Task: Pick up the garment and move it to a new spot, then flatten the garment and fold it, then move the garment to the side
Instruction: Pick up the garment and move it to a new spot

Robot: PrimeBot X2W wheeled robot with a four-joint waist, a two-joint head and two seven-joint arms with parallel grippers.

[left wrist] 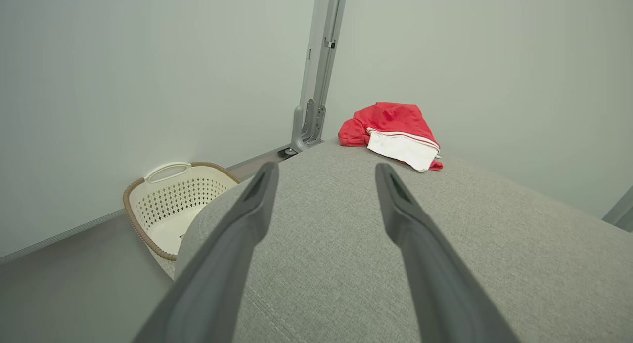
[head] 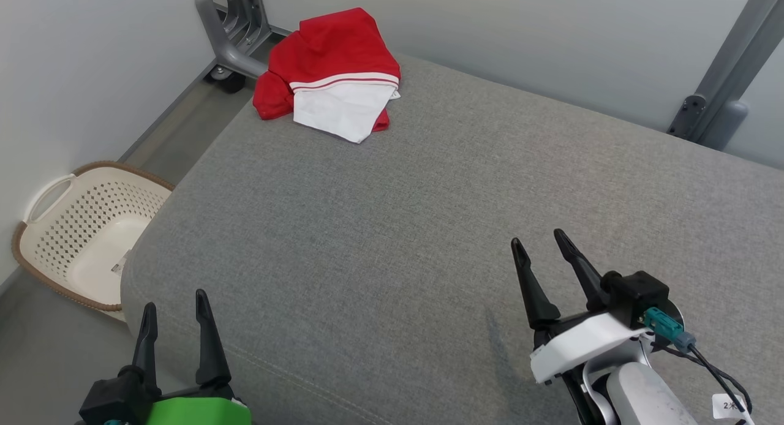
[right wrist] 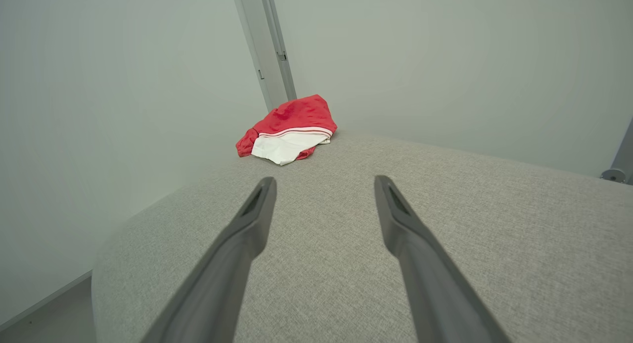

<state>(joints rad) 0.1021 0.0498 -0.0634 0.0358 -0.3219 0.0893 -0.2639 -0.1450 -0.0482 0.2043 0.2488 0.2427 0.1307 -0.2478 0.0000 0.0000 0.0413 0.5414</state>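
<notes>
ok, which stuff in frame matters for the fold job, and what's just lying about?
In the job:
- red and white garment, crumpled at the far left corner
- grey padded surface it lies on
- left gripper and right gripper, both open, holding nothing

Lying about:
- laundry basket on the floor, left of the surface
- metal frame leg behind the garment

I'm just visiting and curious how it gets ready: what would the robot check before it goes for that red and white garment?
1. Left gripper open, holding nothing: ok.
2. Right gripper open, holding nothing: ok.
3. Garment in sight, at the cushion's far left corner: ok.
4. Garment already flat: not ok, it lies crumpled.
5. Basket on the floor, off the cushion: ok.
6. Garment reachable without the body leaning in: cannot tell.
</notes>
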